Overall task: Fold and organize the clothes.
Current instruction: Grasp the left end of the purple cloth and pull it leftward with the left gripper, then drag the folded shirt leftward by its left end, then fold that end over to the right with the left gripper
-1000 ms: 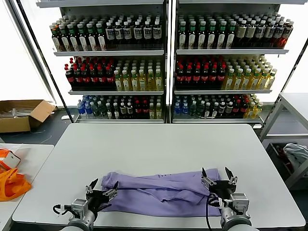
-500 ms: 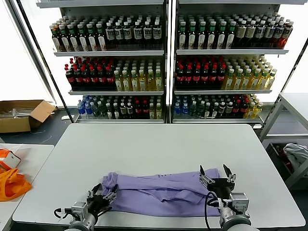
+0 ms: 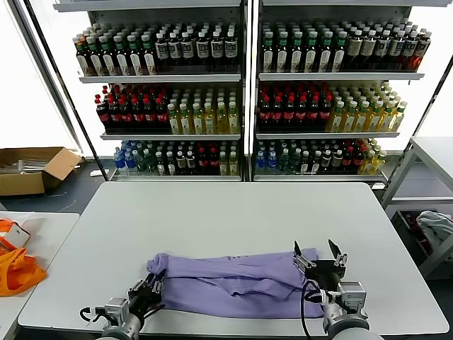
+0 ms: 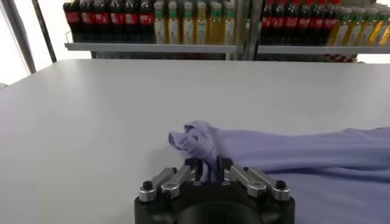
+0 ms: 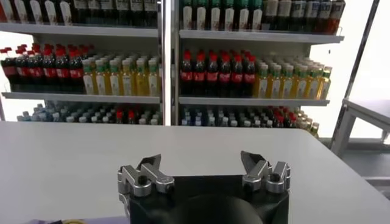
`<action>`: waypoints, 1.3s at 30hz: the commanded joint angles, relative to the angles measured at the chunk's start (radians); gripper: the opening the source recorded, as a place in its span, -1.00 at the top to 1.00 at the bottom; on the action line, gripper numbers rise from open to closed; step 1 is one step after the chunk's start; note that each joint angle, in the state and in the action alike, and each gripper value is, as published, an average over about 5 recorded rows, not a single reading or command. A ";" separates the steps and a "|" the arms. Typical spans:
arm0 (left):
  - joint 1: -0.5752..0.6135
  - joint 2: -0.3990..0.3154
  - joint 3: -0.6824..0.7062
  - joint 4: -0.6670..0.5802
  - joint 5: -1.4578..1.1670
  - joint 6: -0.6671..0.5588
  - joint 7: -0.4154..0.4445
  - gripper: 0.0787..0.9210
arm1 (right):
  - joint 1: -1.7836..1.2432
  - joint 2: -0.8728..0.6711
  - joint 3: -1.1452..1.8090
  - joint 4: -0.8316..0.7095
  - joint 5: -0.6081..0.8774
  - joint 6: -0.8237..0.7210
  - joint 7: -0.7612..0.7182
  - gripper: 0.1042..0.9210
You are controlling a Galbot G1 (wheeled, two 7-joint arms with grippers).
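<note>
The left gripper [image 4: 209, 171] pinches the near-left edge of the plain lavender cotton T-shirt [image 3: 233, 285], lying along the white table's [image 3: 233, 212] near edge, likely to fold it; the right gripper [image 3: 318, 256], spread wide, hovers above its right end

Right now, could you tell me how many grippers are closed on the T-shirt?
1. The left gripper pinches the T-shirt at its bunched left end; the right gripper stands open above the shirt's right end, holding nothing.
</note>
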 commanded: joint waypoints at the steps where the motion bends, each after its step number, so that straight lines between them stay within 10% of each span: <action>1: -0.002 0.009 -0.041 0.007 0.036 -0.025 -0.002 0.64 | 0.004 -0.001 -0.001 -0.001 0.001 -0.001 0.001 -0.76; 8: -0.014 0.081 -0.194 -0.003 0.039 -0.056 0.002 0.96 | 0.023 -0.001 -0.011 -0.005 0.003 -0.006 0.006 -0.76; 21: -0.063 0.433 -0.665 0.170 0.006 -0.120 0.044 0.96 | 0.035 -0.001 -0.023 -0.006 0.006 -0.006 0.006 -0.76; 39: -0.078 0.137 -0.158 -0.021 0.041 -0.028 0.066 0.96 | 0.011 0.010 -0.010 0.024 0.001 -0.001 -0.010 -0.76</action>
